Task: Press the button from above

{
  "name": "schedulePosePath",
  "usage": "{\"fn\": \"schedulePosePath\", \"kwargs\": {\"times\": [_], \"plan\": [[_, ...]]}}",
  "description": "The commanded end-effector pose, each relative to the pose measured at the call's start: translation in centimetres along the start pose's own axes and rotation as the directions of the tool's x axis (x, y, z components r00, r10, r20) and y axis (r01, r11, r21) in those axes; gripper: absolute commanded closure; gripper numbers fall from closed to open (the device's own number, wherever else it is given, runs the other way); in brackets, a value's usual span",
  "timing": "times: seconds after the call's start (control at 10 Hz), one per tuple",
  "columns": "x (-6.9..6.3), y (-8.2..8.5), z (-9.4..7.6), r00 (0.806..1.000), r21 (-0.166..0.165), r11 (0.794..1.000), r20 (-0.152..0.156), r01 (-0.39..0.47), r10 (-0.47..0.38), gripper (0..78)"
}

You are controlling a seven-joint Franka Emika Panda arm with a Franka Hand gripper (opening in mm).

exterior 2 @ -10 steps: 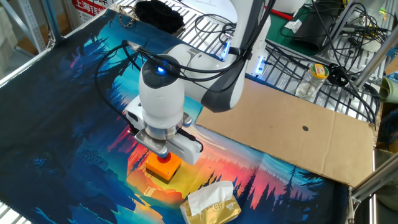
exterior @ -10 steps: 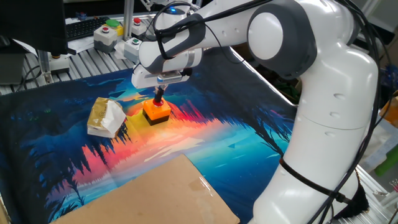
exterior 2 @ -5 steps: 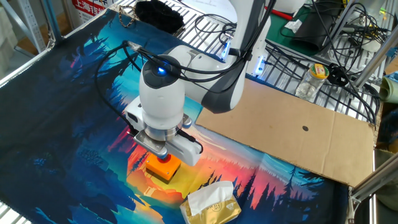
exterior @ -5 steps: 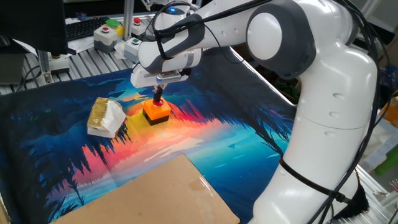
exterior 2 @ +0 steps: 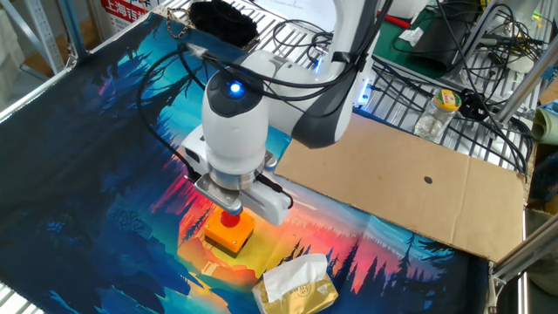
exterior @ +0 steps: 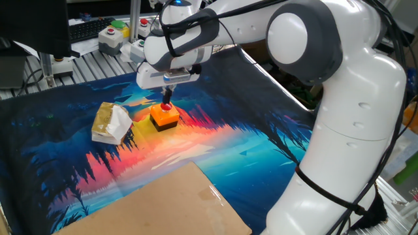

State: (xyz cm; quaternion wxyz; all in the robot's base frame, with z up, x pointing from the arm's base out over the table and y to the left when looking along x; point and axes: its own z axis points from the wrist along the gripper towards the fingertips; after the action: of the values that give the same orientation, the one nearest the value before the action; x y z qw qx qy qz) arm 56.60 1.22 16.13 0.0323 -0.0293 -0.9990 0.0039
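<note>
The button is a small red dome on an orange square box with a black base, standing on the colourful mat. My gripper hangs straight above it. Its two dark fingers are pressed together into one narrow stem, with the tips just over the dome. In the other fixed view the button shows red on the box, just below the hand, and the gripper is mostly hidden by the hand.
A tan-and-white paper-like lump lies left of the box and also shows in the other fixed view. A cardboard sheet covers the mat's near side. Grey button boxes stand at the back. Cables lie behind the arm.
My gripper has risen a little off the button. The red dome, covered by the fingertips before, now shows under them. The box has not moved.
</note>
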Motion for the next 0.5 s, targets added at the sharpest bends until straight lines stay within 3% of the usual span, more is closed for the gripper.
{"fn": "schedulePosePath", "kwargs": {"times": [0.1,0.3,0.4,0.5], "plan": [[0.8,-0.8,-6.2,0.999,0.019,1.0,-0.05,0.006,-0.005,77.6],[0.2,-1.1,-7.6,0.998,0.015,1.0,-0.061,0.014,-0.014,77.6],[-0.8,-1.5,-9.3,0.995,0.015,1.0,-0.098,0.023,-0.021,77.6],[-1.2,-2.1,-10.3,0.994,0.016,1.0,-0.11,0.021,-0.019,77.6]]}}
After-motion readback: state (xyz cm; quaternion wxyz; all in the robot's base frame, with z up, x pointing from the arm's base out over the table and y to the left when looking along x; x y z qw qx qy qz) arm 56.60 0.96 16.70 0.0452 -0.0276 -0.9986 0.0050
